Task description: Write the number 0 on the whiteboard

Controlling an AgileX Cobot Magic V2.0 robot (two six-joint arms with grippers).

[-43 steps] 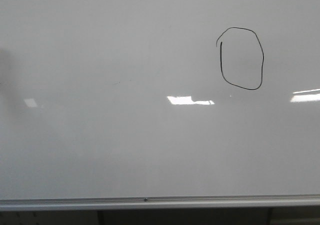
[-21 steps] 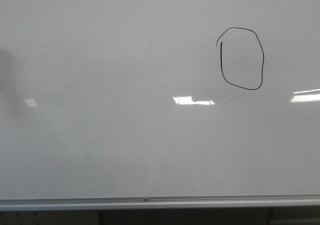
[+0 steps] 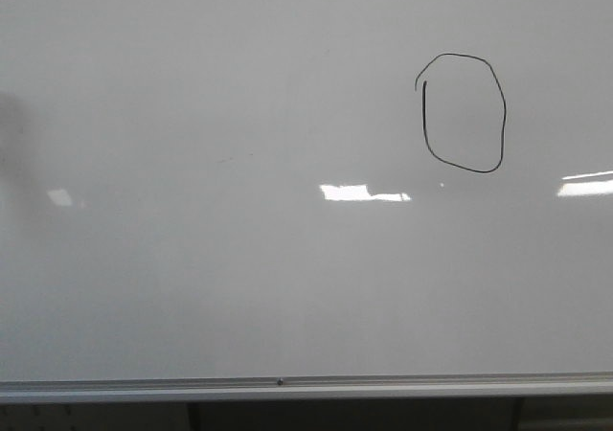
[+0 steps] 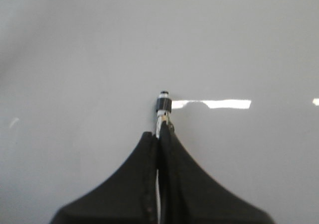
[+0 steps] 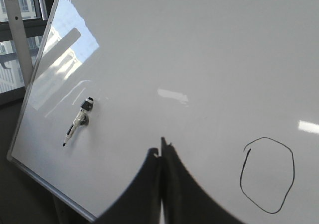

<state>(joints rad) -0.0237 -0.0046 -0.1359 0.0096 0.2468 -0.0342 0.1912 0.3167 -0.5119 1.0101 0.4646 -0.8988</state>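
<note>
The whiteboard (image 3: pixel 239 259) fills the front view, with its silver frame (image 3: pixel 287 387) along the bottom. The number 0 (image 3: pixel 504 115), a thin black oval with a short overlapping stroke end at its upper left, is drawn at the upper right. Neither gripper shows in the front view. My left gripper (image 4: pixel 162 132) is shut on a thin marker (image 4: pixel 163 104) whose black-banded end points at the bare board (image 4: pixel 75 59). My right gripper (image 5: pixel 160 152) is shut and empty, held off the board (image 5: pixel 199 50), with the 0 (image 5: pixel 246 154) to one side of it.
Another marker (image 5: pixel 77 124) with a black tip sits against the board near its framed edge (image 5: pixel 35 171) in the right wrist view. Windows and an upright post (image 5: pixel 20 40) lie beyond that edge. Bright light reflections (image 3: pixel 364 193) cross the board.
The bright reflection under the 0 shortened slightly at its left end and grew back. The 0 and the board are unchanged.
</note>
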